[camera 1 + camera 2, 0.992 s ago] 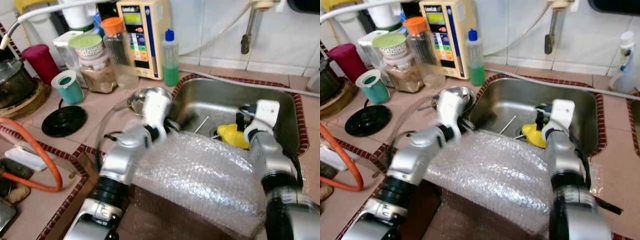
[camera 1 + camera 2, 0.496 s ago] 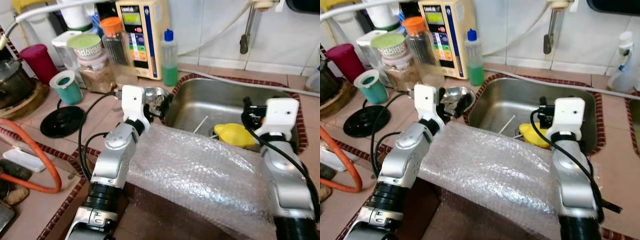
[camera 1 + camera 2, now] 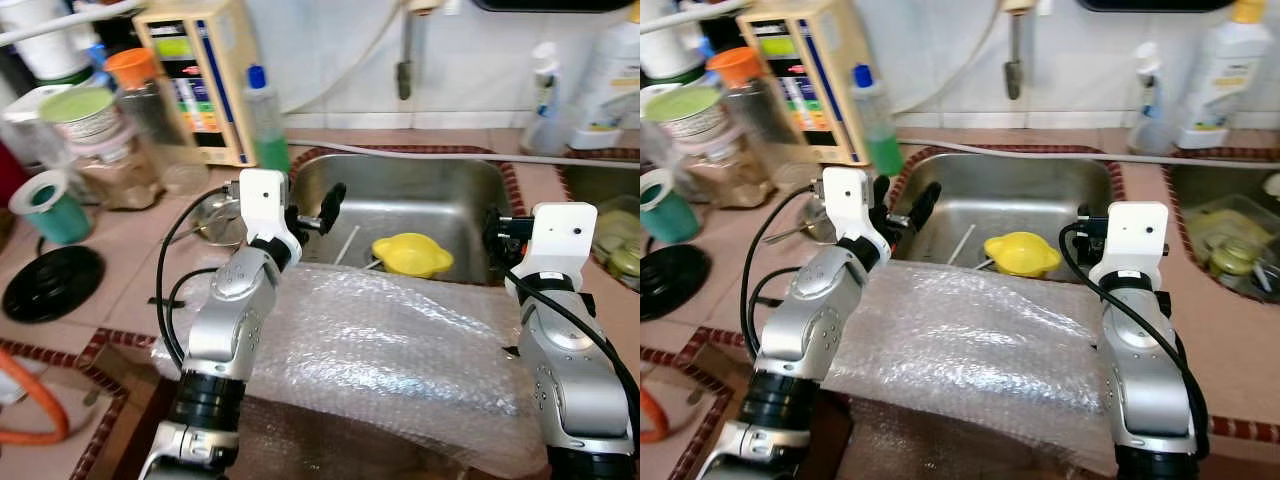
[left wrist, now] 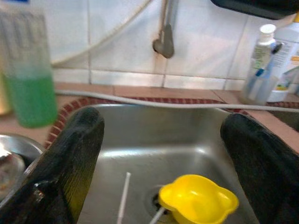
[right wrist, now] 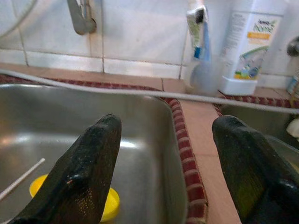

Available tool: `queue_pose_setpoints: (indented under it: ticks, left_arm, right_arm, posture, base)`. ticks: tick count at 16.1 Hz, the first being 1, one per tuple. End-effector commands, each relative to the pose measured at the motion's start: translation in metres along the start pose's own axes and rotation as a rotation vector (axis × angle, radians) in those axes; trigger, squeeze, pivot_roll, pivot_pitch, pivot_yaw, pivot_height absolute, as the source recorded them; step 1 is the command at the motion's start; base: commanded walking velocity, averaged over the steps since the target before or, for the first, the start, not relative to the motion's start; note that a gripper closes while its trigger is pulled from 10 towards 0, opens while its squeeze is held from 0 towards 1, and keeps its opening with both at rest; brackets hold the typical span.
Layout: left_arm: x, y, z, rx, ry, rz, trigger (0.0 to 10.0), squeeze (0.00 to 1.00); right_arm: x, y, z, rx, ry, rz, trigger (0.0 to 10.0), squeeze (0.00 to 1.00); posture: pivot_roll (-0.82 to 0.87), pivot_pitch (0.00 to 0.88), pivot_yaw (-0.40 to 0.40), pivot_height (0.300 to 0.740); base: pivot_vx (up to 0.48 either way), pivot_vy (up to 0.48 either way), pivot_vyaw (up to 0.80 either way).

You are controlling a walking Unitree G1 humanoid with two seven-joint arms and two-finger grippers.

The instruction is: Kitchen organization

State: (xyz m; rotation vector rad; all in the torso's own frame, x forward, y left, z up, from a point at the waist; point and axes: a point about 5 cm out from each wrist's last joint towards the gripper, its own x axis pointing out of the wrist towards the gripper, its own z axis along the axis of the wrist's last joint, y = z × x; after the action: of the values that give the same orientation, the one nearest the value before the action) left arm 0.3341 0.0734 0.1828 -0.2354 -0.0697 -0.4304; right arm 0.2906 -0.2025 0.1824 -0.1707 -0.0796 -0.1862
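A stainless steel sink (image 3: 440, 195) sits in the upper middle of the head views, set into a pink-tiled table (image 3: 130, 270) with a dark red border. On the sink floor lies a yellow plastic bowl-shaped piece (image 3: 410, 254), near the drain, with a thin white stick (image 3: 345, 243) just to its left. A sheet of clear bubble wrap (image 3: 390, 350) is draped over the table's front edge, low in the frame, below the sink.

The left pincer (image 3: 318, 212) hovers over the sink's left rim, its two black fingers (image 4: 77, 154) spread wide and holding nothing; in the left wrist view the yellow piece lies low between them, well beyond the tips. The right pincer (image 5: 161, 168) is at the sink's right rim, fingers also wide apart and empty; in its wrist view the yellow piece peeks out beside one finger, down in the basin.

At upper left stand a green liquid bottle with a blue cap (image 3: 265, 120), a yellow-framed wall appliance (image 3: 195, 85), jars, and a teal cup (image 3: 47, 207). A black round lid (image 3: 50, 283) lies at the left edge. A white detergent bottle (image 3: 1220, 70) stands upper right.
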Motion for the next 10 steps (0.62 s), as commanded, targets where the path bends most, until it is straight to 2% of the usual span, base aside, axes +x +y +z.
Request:
queue_pose_setpoints:
  ticks: [1,10]
  left_arm:
    - [-0.004,0.002,0.002,-0.003,0.003,0.004,10.0,0.0]
    - [-0.017,-0.011,-0.003,-0.039,0.056,-0.079,10.0,0.0]
  right_arm:
    - [-0.002,0.005,0.007,0.011,-0.017,0.02,10.0,0.0]
    - [-0.003,0.009,0.006,0.031,0.018,0.021,10.0,0.0]
  posture:
    - [-0.07,0.0,0.126,0.74]
    - [-0.06,0.0,0.133,0.74]
  base:
    - [0.0,0.0,-0.79]
    - [0.0,0.0,-0.8]
